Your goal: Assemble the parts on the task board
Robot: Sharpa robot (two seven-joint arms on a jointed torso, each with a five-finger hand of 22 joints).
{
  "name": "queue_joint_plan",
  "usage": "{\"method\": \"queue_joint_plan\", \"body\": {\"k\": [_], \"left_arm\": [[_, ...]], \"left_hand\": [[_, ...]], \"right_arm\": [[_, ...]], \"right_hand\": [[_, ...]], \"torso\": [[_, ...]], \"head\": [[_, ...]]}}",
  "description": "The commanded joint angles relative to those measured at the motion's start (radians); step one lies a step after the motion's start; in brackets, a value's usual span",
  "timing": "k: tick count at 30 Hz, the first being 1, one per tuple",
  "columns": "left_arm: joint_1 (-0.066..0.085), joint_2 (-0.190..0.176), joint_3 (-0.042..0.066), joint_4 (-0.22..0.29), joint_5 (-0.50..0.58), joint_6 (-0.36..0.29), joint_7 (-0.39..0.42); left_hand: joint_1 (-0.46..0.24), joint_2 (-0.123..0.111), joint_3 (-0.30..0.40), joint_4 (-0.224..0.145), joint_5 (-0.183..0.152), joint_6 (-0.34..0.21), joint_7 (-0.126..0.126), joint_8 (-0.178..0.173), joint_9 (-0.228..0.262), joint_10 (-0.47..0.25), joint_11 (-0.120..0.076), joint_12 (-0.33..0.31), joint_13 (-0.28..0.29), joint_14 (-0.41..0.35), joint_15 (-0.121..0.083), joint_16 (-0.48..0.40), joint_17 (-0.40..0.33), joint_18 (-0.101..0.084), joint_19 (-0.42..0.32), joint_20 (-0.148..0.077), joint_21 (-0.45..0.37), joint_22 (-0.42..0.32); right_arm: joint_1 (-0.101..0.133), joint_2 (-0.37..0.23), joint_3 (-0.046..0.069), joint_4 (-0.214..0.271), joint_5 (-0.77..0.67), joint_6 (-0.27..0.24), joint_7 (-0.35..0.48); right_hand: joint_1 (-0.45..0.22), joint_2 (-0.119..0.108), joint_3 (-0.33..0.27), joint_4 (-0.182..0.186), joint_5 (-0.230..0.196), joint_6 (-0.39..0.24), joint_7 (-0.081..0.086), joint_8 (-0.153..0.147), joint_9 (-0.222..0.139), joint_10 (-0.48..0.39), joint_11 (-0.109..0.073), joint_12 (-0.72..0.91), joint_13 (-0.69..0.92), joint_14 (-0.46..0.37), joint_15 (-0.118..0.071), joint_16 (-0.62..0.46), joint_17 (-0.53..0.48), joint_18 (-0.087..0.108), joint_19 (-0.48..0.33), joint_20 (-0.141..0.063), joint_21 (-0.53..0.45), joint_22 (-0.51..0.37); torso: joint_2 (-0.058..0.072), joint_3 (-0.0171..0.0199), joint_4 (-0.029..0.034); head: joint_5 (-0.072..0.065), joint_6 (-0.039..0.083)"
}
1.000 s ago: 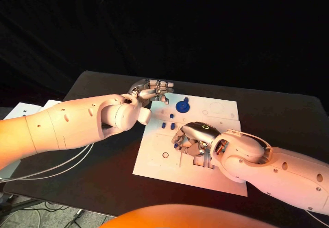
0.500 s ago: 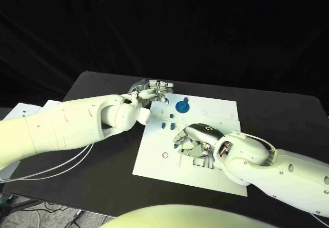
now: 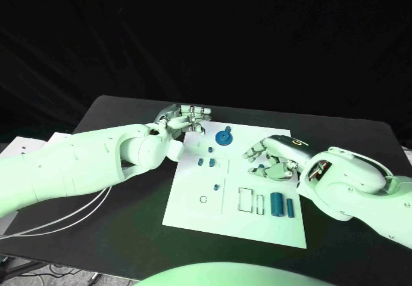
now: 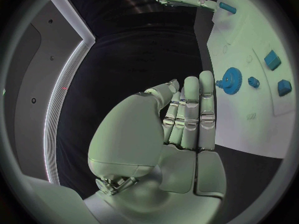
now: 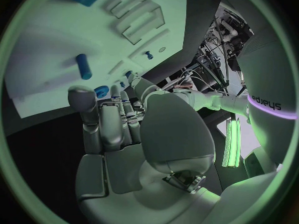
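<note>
White and flat, the task board (image 3: 193,205) lies in the middle of the black surface (image 3: 103,238), with the blue parts spread over it. In the head view a blue gear (image 3: 223,138) stands near the board's far edge, two small blue blocks (image 3: 205,161) sit just nearer than it, and a large blue cylinder (image 3: 276,203) with a thinner blue pin (image 3: 290,207) beside it rests toward the near right, next to two rectangular slots (image 3: 246,199). The left robot hand (image 3: 184,115) hovers at the board's far left corner, fingers held together beyond the palm; the left wrist view shows those fingers (image 4: 190,112) pressed side by side and straight, with nothing between them, and brings the gear (image 4: 231,78) and two blocks (image 4: 272,59) close beside the fingertips, though apart from them. The right robot hand (image 3: 273,159) hangs above the board's right half, fingers bent downward and slightly apart, holding nothing that the head view reveals. From the right wrist view the same fingers (image 5: 115,122) lie close together, empty, and beyond them a blue pin (image 5: 83,66) stands out on the board (image 5: 56,50), along with the slots (image 5: 140,17) and a small blue peg (image 5: 149,55) that the head view shows only as a speck.
</note>
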Motion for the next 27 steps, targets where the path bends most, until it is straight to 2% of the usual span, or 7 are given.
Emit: {"method": "queue_joint_plan", "body": {"k": [1, 4, 5, 8, 17, 19, 27], "left_arm": [[0.000, -0.002, 0.001, 0.003, -0.003, 0.010, 0.005], [0.000, -0.003, 0.001, 0.003, -0.003, 0.010, 0.005], [0.000, -0.003, 0.001, 0.003, -0.003, 0.010, 0.005], [0.000, -0.002, 0.001, 0.002, -0.003, 0.010, 0.005], [0.000, 0.001, 0.001, 0.001, -0.003, 0.012, 0.005], [0.000, 0.000, 0.001, 0.000, -0.003, 0.011, 0.003], [0.000, 0.002, 0.001, -0.001, -0.003, 0.009, 0.001]], "left_hand": [[-0.005, 0.003, -0.006, -0.002, 0.003, -0.004, 0.010, 0.003, 0.001, -0.005, 0.000, 0.004, -0.001, -0.003, 0.001, 0.005, -0.002, 0.011, 0.001, 0.005, 0.004, 0.001], [-0.005, 0.003, -0.006, -0.002, 0.003, -0.004, 0.010, 0.003, 0.001, -0.005, 0.000, 0.004, -0.001, -0.003, 0.001, 0.005, -0.002, 0.011, 0.001, 0.005, 0.004, 0.001], [-0.005, 0.003, -0.006, -0.002, 0.003, -0.004, 0.010, 0.003, 0.001, -0.005, 0.000, 0.004, -0.001, -0.003, 0.001, 0.005, -0.002, 0.011, 0.001, 0.005, 0.004, 0.001], [-0.005, 0.003, -0.006, -0.002, 0.003, -0.004, 0.010, 0.003, 0.001, -0.005, 0.000, 0.004, -0.001, -0.003, 0.001, 0.005, -0.002, 0.011, 0.001, 0.005, 0.004, 0.001], [-0.005, 0.003, -0.006, -0.004, 0.003, -0.006, 0.010, 0.006, 0.001, -0.008, 0.001, 0.007, -0.002, -0.005, 0.001, 0.005, -0.003, 0.011, 0.000, 0.005, 0.004, 0.001], [-0.004, 0.004, -0.005, -0.005, 0.004, -0.006, 0.010, 0.008, 0.001, -0.008, 0.000, 0.008, -0.001, -0.005, 0.001, 0.006, -0.003, 0.011, -0.001, 0.005, 0.004, 0.001], [-0.003, 0.006, -0.004, -0.006, 0.004, -0.007, 0.010, 0.010, 0.002, -0.009, 0.000, 0.010, -0.001, -0.006, 0.001, 0.006, -0.003, 0.011, -0.001, 0.005, 0.004, 0.001]], "right_arm": [[0.007, -0.019, -0.001, -0.006, 0.021, -0.012, -0.010], [0.012, -0.034, -0.001, -0.013, -0.001, 0.007, -0.023], [0.013, -0.038, -0.001, -0.015, -0.007, 0.016, -0.028], [0.015, -0.044, -0.002, -0.021, -0.024, 0.039, -0.042], [0.013, -0.033, -0.005, -0.026, -0.049, 0.093, -0.060], [0.013, -0.031, -0.006, -0.024, -0.052, 0.111, -0.066], [0.012, -0.014, -0.010, -0.036, -0.060, 0.153, -0.078]], "right_hand": [[-0.010, -0.005, -0.012, 0.001, 0.008, 0.009, 0.000, 0.002, -0.001, 0.006, -0.001, 0.005, -0.001, 0.025, 0.008, -0.002, -0.001, -0.003, 0.001, 0.002, 0.004, 0.001], [-0.009, -0.007, -0.029, 0.002, 0.013, 0.007, -0.004, 0.000, -0.003, -0.010, -0.001, 0.004, -0.003, 0.024, 0.008, -0.006, -0.007, -0.003, -0.001, 0.002, 0.001, -0.004], [-0.009, -0.008, -0.036, 0.002, 0.013, 0.006, -0.005, -0.001, -0.004, -0.018, -0.001, 0.003, -0.004, 0.024, 0.008, -0.007, -0.009, -0.003, -0.001, 0.003, -0.001, -0.005], [-0.005, -0.005, -0.049, 0.002, 0.014, 0.004, -0.005, -0.001, -0.005, -0.035, 0.001, 0.001, -0.004, 0.024, 0.009, -0.009, -0.013, -0.002, -0.002, 0.003, -0.003, -0.008], [0.005, 0.004, -0.059, 0.001, 0.018, 0.007, -0.008, 0.000, -0.005, -0.039, 0.001, 0.009, -0.002, 0.024, 0.009, -0.011, -0.015, -0.002, -0.001, 0.004, -0.004, -0.009], [0.013, 0.016, -0.063, 0.001, 0.020, 0.018, -0.009, 0.003, -0.004, -0.024, -0.003, 0.023, 0.000, 0.025, 0.007, -0.012, -0.017, -0.002, 0.000, 0.003, -0.004, -0.009], [0.031, 0.047, -0.057, 0.005, 0.022, 0.059, -0.014, 0.014, 0.002, 0.027, -0.014, 0.055, -0.002, 0.028, -0.003, -0.005, -0.009, -0.005, 0.012, -0.005, 0.009, 0.012]], "torso": [[-0.001, -0.0007, -0.0046], [-0.001, -0.0004, -0.0062], [-0.001, 0.0001, -0.0048], [-0.001, 0.0000, -0.0037], [0.000, -0.0012, -0.0020], [0.001, -0.0013, -0.0007], [0.000, -0.0023, -0.0038]], "head": [[-0.014, 0.009], [-0.023, 0.013], [-0.029, 0.014], [-0.033, 0.015], [-0.032, 0.017], [-0.032, 0.018], [-0.026, 0.015]]}}
